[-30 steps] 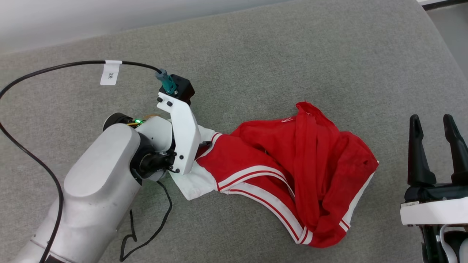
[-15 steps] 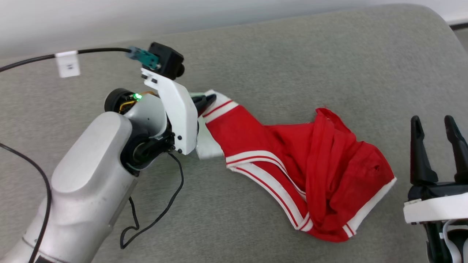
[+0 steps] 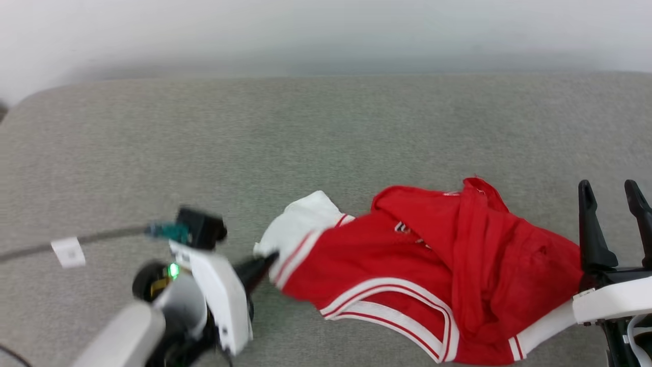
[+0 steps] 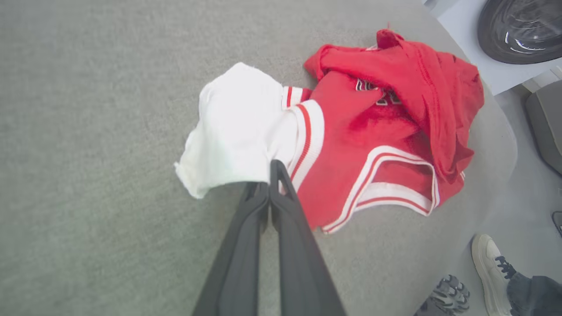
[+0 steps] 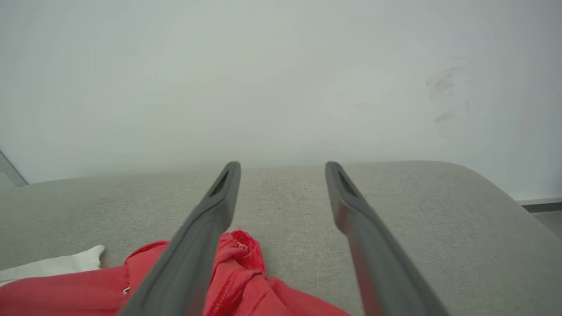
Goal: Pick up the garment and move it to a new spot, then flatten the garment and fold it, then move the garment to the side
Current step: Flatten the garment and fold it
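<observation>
1. A black cable with a white tag [image 3: 69, 252] trails off the left arm. A person's white sneaker [image 4: 485, 263] stands on the floor past the table's rounded corner.
2. Nothing lies between either gripper and the red jersey garment with white sleeves and striped trim [image 3: 407, 255], which is crumpled on the grey fabric-covered table [image 3: 326, 132].
3. A pale wall [image 5: 281, 79] rises behind the table's far edge.
4. The left gripper [image 4: 270, 175] is closed tight, pinching the white sleeve's edge.
5. The right gripper [image 3: 608, 191] is spread wide and empty, just beside the garment's red bulk.
</observation>
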Controlling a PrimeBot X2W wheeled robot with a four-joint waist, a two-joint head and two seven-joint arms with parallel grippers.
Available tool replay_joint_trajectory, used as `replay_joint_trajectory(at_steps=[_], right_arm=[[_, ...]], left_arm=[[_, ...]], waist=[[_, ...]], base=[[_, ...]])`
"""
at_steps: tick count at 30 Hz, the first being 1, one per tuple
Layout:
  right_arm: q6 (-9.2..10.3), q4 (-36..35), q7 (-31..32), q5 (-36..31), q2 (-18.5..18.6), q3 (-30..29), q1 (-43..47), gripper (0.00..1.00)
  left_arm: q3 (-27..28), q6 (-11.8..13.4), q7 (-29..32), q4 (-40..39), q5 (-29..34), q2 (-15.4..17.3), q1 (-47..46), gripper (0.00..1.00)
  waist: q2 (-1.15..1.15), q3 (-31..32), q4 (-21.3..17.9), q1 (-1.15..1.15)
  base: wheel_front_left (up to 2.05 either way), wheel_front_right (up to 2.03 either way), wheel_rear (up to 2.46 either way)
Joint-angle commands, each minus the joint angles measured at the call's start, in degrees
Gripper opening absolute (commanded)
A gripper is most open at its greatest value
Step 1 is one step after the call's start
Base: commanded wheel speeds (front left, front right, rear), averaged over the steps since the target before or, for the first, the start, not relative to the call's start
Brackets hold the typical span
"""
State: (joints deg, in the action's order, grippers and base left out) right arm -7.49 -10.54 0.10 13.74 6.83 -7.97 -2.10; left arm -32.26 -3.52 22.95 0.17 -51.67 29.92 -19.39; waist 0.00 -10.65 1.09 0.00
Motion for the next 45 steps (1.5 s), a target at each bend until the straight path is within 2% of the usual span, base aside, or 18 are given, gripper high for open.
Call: replay_joint_trajectory(at_steps=[1,4,9,10,11,15,19,23,30,36,39,45], right_arm=[[0.01,0.25,0.18,0.25,0.31,0.02,0.56,1.0],[0.01,0.67,0.28,0.28,0.37,0.35,0.5,1.0],[0.01,1.39,0.17,0.51,0.36,0.68,0.6,1.0],[0.01,1.59,0.14,0.53,0.41,0.83,0.6,1.0],[0.01,1.79,0.13,0.61,0.45,0.96,0.59,1.0],[0.01,2.15,-0.12,0.88,0.59,1.08,0.69,1.0],[0.0,2.23,-0.47,1.09,0.55,0.68,0.65,1.0],[0.01,2.18,-0.74,1.28,0.45,-0.23,-0.1,1.0],[0.01,2.13,-1.45,0.6,-0.62,-1.49,-1.35,1.0],[0.01,2.5,-2.56,0.61,-1.75,-1.21,-2.05,1.0],[0.01,3.0,-3.25,0.82,-2.36,-0.43,-2.35,1.0],[0.01,4.09,-4.7,1.35,-3.15,0.98,-2.95,1.0]], left_arm=[[-0.4,0.27,-0.46,-0.25,0.26,0.18,1.74,0.0],[-2.44,1.03,-1.49,0.53,2.27,0.98,5.99,0.0],[-5.2,1.19,-3.64,3.87,5.03,-0.08,8.74,0.01],[-5.7,1.4,-4.45,4.82,6.46,0.01,8.48,0.4],[-6.16,1.57,-5.14,5.48,7.74,0.09,8.16,1.0],[-5.66,1.09,-8.73,5.69,9.57,-0.34,6.85,1.0],[-4.15,1.37,-12.38,3.03,12.31,1.14,4.3,1.0],[-2.18,-0.24,-13.49,-1.97,10.64,0.82,0.46,1.0],[-6.19,-3.16,-3.82,-6.78,10.73,1.91,-12.84,1.0],[-13.62,-3.88,7.44,-2.65,5.84,1.63,-25.76,1.0],[-18.49,-3.89,12.66,-0.08,2.7,2.72,-31.28,1.0],[-25.65,-3.86,17.22,6.51,-1.38,2.99,-39.29,1.0]], waist=[[0.0,0.94,1.32,0.0],[0.0,1.3,1.91,0.0],[0.0,1.77,2.25,0.0],[0.0,1.87,2.21,0.0],[0.0,2.01,2.12,0.0],[0.0,2.57,1.41,0.0],[0.0,2.93,-0.03,0.0],[0.0,2.69,-2.27,0.0],[0.0,0.41,-8.36,0.0],[0.0,-2.89,-14.18,0.0],[0.0,-4.8,-16.84,0.0],[0.0,-8.51,-20.67,0.0]], base=[[0.0,0.0,0.0],[0.0,0.0,0.0],[0.0,0.0,0.0],[0.0,0.0,0.0],[0.0,0.0,0.0],[0.0,0.0,0.0],[0.0,0.0,0.0],[0.0,0.0,0.0],[0.0,0.0,0.0],[0.0,0.0,0.0],[0.0,0.0,0.0],[0.0,0.0,0.0]])
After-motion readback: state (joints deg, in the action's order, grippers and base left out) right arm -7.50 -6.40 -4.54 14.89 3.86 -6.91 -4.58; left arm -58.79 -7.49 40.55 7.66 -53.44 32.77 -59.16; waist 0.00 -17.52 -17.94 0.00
